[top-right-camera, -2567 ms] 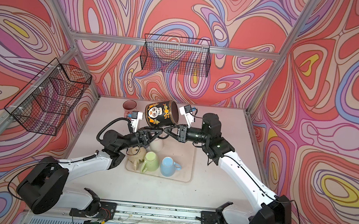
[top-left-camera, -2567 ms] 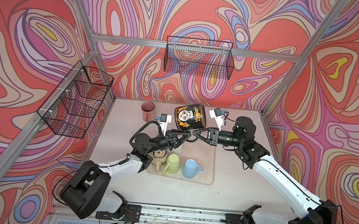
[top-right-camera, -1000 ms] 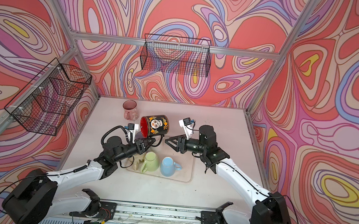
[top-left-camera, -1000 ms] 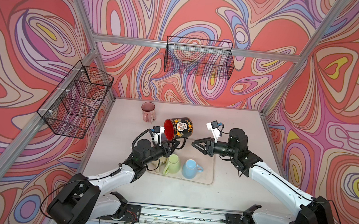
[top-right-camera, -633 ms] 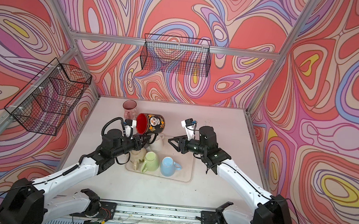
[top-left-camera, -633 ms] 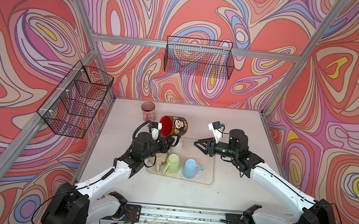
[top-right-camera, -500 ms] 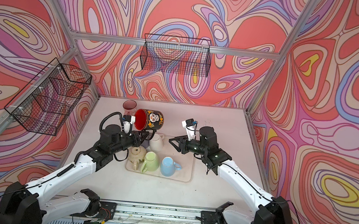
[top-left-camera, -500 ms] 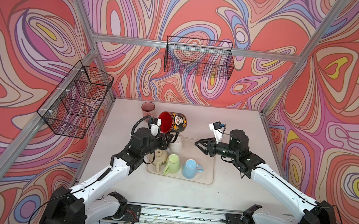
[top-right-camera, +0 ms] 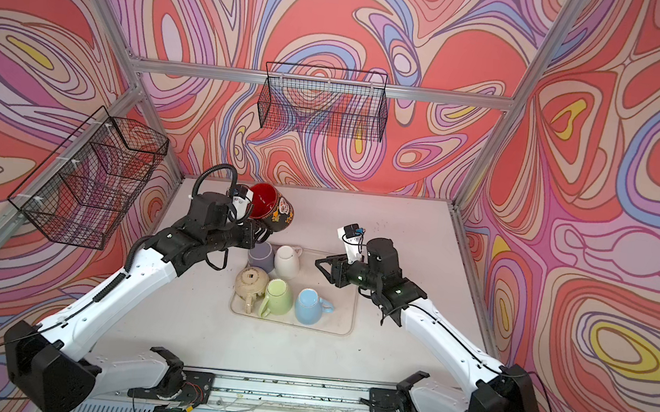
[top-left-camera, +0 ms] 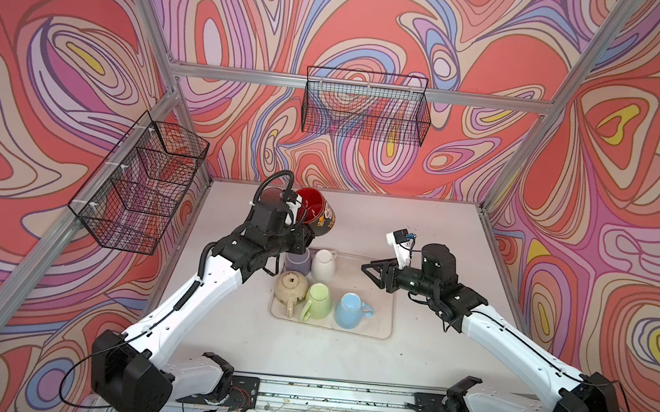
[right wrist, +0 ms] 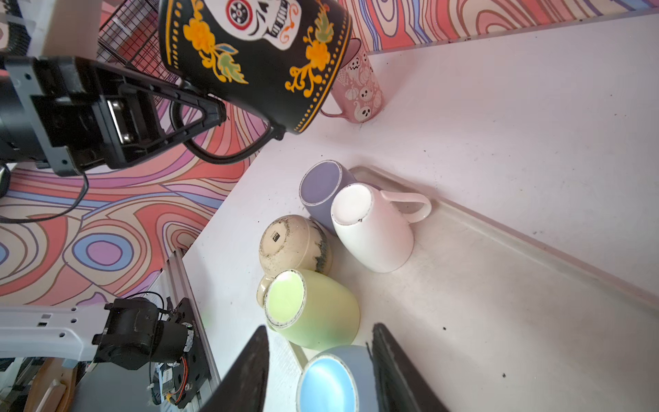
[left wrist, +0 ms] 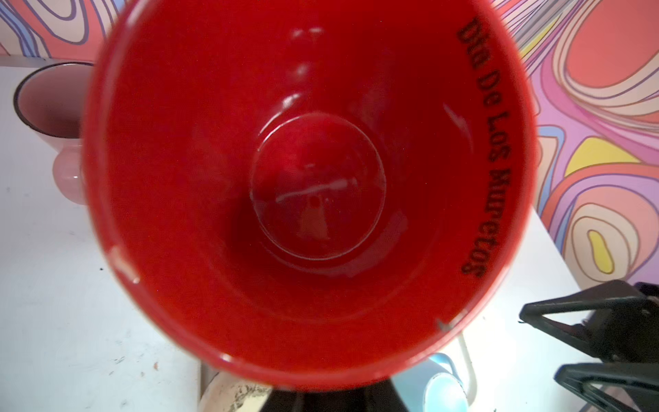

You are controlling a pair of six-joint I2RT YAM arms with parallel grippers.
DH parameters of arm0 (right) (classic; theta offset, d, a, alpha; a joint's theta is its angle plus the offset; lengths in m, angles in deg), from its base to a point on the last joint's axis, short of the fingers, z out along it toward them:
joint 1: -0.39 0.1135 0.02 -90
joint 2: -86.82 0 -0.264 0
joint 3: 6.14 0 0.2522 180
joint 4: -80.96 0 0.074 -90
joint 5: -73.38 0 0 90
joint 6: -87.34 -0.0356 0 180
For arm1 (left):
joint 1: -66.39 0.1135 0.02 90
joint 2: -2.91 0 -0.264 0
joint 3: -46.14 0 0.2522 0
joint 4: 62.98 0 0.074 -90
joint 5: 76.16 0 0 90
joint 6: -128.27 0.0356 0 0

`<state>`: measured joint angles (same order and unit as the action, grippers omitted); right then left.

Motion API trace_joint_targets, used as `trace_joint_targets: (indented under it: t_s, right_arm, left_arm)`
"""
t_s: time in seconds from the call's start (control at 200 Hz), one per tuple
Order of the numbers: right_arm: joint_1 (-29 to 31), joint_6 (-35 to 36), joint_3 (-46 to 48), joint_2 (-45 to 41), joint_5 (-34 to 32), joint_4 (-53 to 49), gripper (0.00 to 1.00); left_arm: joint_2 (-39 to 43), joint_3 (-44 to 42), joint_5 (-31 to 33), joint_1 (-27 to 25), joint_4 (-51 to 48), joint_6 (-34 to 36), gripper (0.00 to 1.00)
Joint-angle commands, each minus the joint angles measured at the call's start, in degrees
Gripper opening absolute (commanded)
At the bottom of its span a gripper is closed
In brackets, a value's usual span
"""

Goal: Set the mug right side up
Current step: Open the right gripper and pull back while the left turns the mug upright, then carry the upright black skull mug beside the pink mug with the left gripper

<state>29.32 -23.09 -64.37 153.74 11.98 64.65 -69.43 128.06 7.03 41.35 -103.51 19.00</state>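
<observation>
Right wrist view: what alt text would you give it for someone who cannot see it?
A black skull mug with orange flowers hangs tilted in the air, its handle pinched by the left gripper. Below it, five mugs stand upside down on a clear tray: purple, white, beige, green and blue. A pink mug stands upright behind.

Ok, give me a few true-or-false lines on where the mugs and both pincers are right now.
1. The left pincer grips the skull mug by its handle, clear of the table. True.
2. The right pincer is shut on a mug. False: it is open and empty, above the tray.
3. All five mugs on the tray sit bottom up. True.
4. The pink mug lies upside down on the tray. False: it stands upright on the table, behind the tray.
</observation>
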Motion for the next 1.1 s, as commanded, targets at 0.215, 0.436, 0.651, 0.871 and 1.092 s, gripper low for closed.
trace_joint_targets:
  t_s: [0.215, 0.436, 0.651, 0.871, 1.092]
  right_arm:
    - [0.2, -0.2, 2.6, 2.0, -2.7, 4.7, 0.48]
    - [0.2, -1.3, 3.9, 2.8, -7.2, 4.7, 0.48]
    - [0.1, -4.0, 5.8, 3.2, -11.3, 6.2, 0.48]
    - [0.2, -4.7, 6.2, 4.1, -13.8, 5.9, 0.49]
    - [0.2, -5.4, 6.1, 6.8, -14.5, 6.3, 0.49]
  left_arm:
    - [-8.5, 13.6, 2.8, 1.8, -7.2, 10.6, 0.0]
    - [-15.6, 22.8, 5.6, 3.0, -13.1, 14.5, 0.0]
    - [-23.1, 31.2, 7.0, 3.9, -19.0, 16.5, 0.0]
    - [-29.4, 35.2, 8.5, 4.1, -20.4, 17.1, 0.0]
    - [-35.2, 38.7, 9.9, 4.2, -21.1, 18.4, 0.0]
